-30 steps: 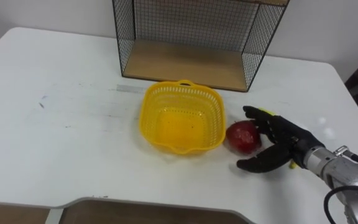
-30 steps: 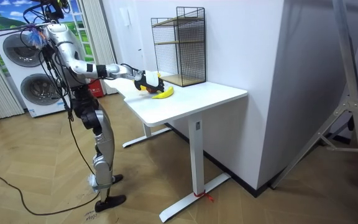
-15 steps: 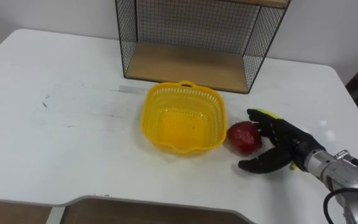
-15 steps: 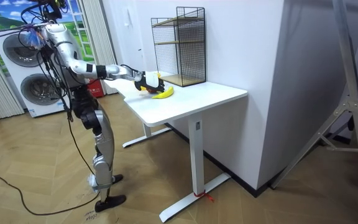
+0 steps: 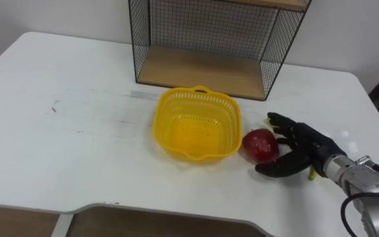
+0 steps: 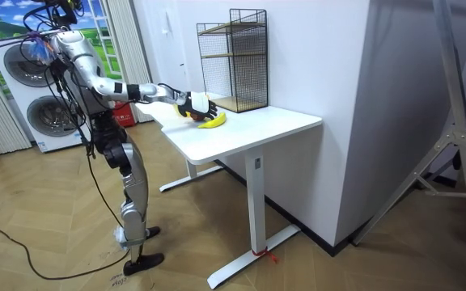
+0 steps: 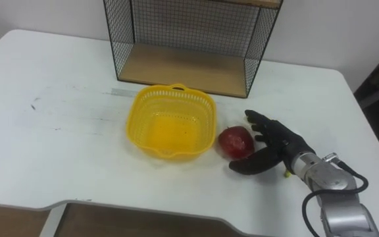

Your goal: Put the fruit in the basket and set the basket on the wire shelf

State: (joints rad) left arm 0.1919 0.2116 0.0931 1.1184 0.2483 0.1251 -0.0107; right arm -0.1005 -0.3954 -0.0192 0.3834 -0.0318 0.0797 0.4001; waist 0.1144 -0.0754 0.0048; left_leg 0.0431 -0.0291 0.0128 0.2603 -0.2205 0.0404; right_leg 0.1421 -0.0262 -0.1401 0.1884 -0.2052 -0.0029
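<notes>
I have the right hand lying low on the desk, its fingers spread and loosely cupped, pinching nothing. The red fruit sits on the desk just beside the fingertips, between them and the thumb. I cannot tell whether they touch it. Past the fruit, away from the fingers, stands the yellow basket, empty and close against the fruit. The wire shelf stands beyond the basket and fingers. In the room view the robot stands at the desk's long front side, right arm stretched out over it.
</notes>
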